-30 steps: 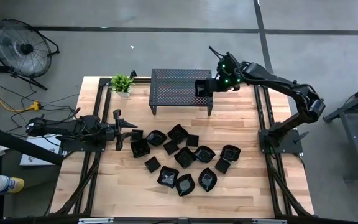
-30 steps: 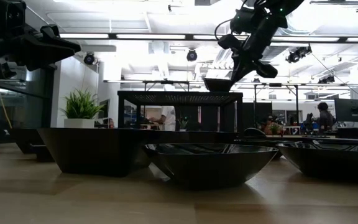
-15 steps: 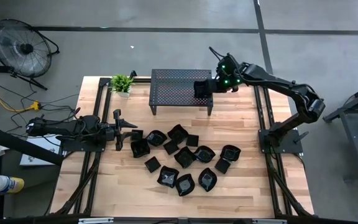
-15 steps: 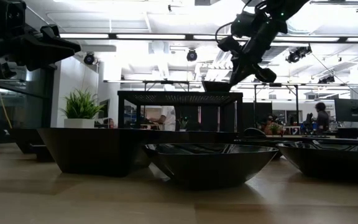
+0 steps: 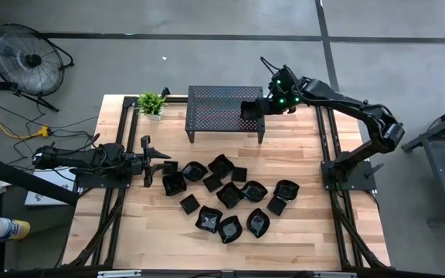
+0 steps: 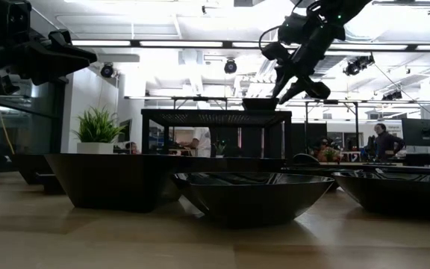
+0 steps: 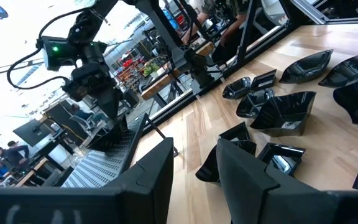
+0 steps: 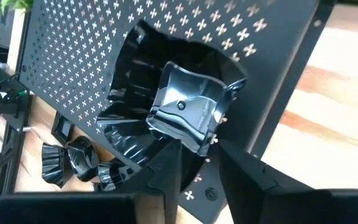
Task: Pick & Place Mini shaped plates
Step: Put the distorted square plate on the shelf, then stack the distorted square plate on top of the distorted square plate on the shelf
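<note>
— Why is the right gripper point(image 5: 263, 106) up over the perforated stand point(image 5: 215, 113) and not down with the rest?

— It looks like a drop-off. There's one mini plate point(image 8: 166, 118) lying on the stand's top, near the corner on the right arm's side, and the fingers point(image 8: 244, 177) sit on either side of its rim with a gap showing. From here I'd call the jaws parted, letting go rather than gripping, and the plate seems to rest on the stand by itself.

— And the rest of the plates?

— In a loose cluster point(image 5: 226, 197) on the wooden table point(image 5: 307, 239), in front of the stand, well apart from it. Some touch or overlap, so each probably has to be taken from the edge of the cluster.

— The left gripper point(image 5: 154, 161)?

— Waiting just beside the cluster, on the side away from the right arm, well off from the stand. Its fingers point(image 7: 247, 180) stand partly apart with nothing between them.

— That little green plant point(image 5: 151, 103)?

— Sitting by the stand's far corner, clear of both arms.
</note>
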